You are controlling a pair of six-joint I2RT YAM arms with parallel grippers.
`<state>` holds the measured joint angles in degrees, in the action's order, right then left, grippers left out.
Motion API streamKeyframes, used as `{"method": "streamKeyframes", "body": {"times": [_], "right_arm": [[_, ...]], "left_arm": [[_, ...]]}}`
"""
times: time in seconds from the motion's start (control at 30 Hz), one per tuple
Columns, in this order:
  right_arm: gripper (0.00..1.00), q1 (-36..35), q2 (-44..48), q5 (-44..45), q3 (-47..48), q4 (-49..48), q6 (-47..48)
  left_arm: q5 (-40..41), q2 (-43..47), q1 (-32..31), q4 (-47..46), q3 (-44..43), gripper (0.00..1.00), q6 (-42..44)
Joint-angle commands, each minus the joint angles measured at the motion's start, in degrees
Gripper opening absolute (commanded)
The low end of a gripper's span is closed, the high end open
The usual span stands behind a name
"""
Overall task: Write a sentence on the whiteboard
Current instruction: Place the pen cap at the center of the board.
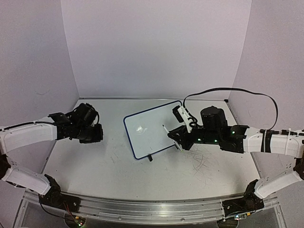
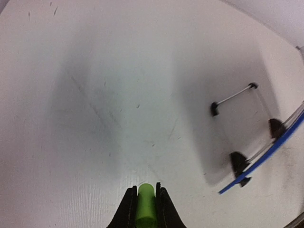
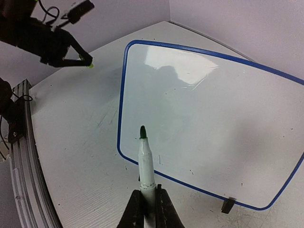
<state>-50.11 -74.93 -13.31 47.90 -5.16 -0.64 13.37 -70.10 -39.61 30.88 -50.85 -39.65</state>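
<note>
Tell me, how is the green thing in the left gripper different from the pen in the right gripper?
The green cap in the left gripper is a short, all-green stub; the marker in the right gripper is long and white with a dark green tip. The green cap is held over the table, away from the whiteboard; the marker points at the whiteboard. Both are pinched in shut grippers.

Soft, even overhead light; glare patch on the whiteboard (image 3: 209, 123); left-wrist view blurry.
</note>
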Motion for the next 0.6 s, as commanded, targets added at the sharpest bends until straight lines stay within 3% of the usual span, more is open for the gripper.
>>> {"method": "streamKeyframes", "body": {"times": [0.0,0.57], "right_arm": [[0.0,0.1,-0.5,-1.8,1.9,-2.1,0.1],[0.0,0.1,-0.3,-2.0,0.8,-2.0,0.0]], "left_arm": [[-2.8,-4.4,0.7,-4.1,3.8,0.07,-1.9],[-10.4,-21.0,2.4,-11.8,0.7,0.14,2.3]]}}
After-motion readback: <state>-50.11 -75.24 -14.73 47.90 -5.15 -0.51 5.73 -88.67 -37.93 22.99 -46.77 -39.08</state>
